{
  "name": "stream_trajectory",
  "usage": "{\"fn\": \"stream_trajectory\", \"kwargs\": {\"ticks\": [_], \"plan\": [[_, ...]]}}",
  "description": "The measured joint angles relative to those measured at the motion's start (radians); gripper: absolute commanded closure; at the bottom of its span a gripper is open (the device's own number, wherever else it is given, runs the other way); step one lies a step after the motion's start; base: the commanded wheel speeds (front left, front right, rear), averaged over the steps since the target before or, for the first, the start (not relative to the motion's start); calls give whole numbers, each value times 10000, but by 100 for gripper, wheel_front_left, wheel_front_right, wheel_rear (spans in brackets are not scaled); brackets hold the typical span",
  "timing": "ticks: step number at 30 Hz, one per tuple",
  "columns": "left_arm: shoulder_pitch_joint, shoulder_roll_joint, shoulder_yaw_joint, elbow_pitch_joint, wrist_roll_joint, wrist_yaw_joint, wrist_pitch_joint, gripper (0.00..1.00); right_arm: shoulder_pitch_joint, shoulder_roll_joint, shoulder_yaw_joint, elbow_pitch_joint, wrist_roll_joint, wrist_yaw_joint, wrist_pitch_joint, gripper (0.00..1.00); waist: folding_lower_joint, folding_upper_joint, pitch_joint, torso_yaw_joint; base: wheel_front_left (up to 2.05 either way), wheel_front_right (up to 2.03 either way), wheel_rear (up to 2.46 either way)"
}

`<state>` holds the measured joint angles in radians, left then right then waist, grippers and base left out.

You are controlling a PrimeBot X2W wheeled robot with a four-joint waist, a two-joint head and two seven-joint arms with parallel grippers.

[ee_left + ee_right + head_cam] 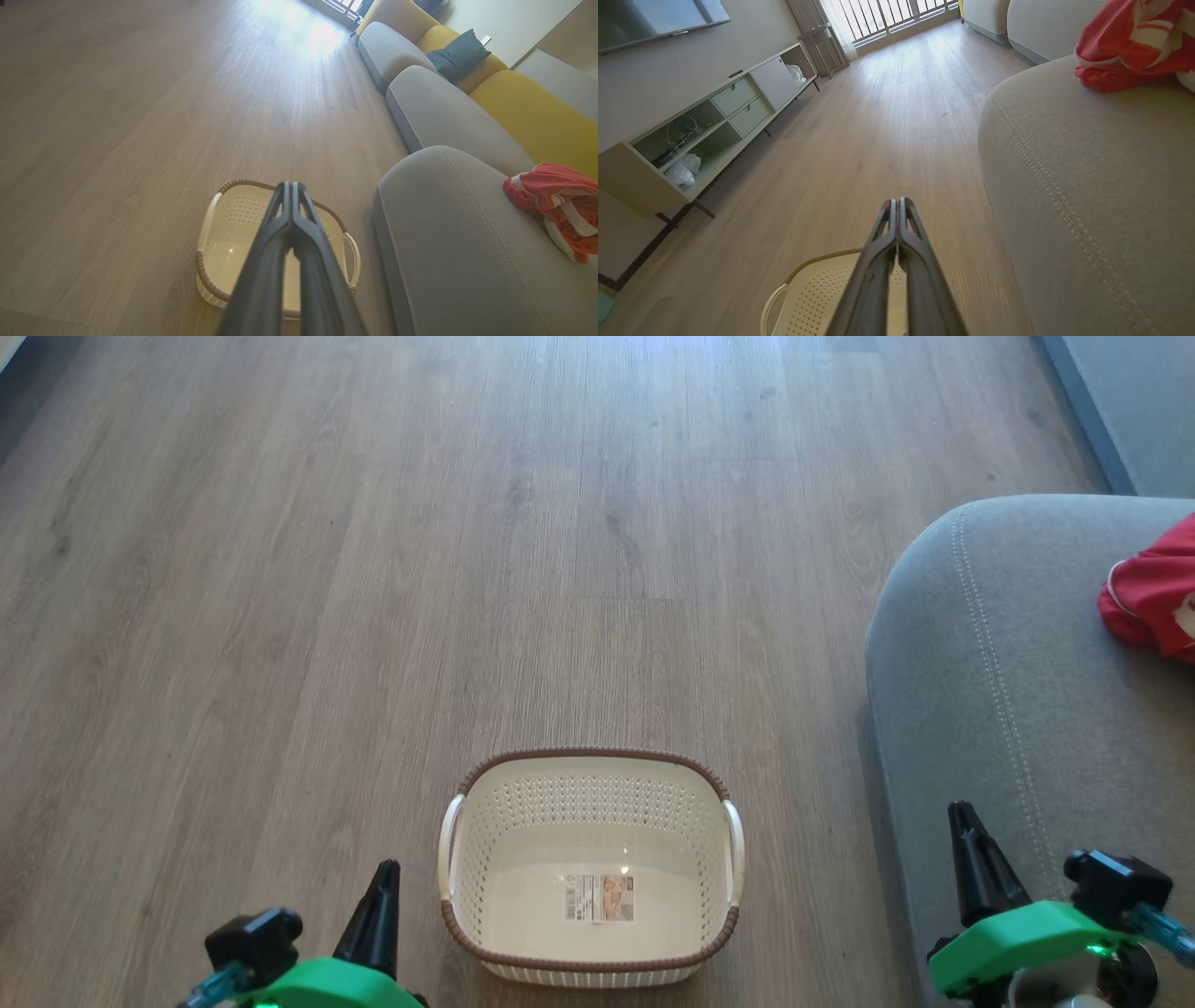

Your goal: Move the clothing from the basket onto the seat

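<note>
Small oval cream plastic basket [588, 803], perforated walls and a brown woven-look rim, sits on the wood-grain plank floor [373, 569], with its label sticker [598, 897] showing. The soft, bright red clothing with white trim [1153, 597] is bunched up at far right on the big grey fabric seat [1008, 691], which has a rounded corner and a pale stitched seam. The left gripper [386, 870] is just left of the basket. The right gripper [960, 810] is over the seat's near edge, well apart from the clothing. Both have their fingers pinched together.

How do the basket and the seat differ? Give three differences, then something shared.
The basket is cream perforated plastic; the seat is grey stitched fabric. The basket is far smaller than the seat. The basket holds only a label; the seat bears red clothing. Both have rounded corners.
</note>
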<state>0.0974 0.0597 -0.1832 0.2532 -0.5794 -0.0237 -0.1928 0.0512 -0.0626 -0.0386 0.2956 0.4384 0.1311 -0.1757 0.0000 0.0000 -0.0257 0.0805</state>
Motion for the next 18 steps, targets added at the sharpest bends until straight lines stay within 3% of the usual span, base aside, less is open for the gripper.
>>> {"fn": "stream_trajectory", "kwargs": {"ticks": [18], "plan": [[-200, 19, 360, 38, -1843, -157, 491, 100, -194, 19, -182, -13, 2013, 0, 497, 100, 0, 0, 51, -140, 0, 0, 0]]}}
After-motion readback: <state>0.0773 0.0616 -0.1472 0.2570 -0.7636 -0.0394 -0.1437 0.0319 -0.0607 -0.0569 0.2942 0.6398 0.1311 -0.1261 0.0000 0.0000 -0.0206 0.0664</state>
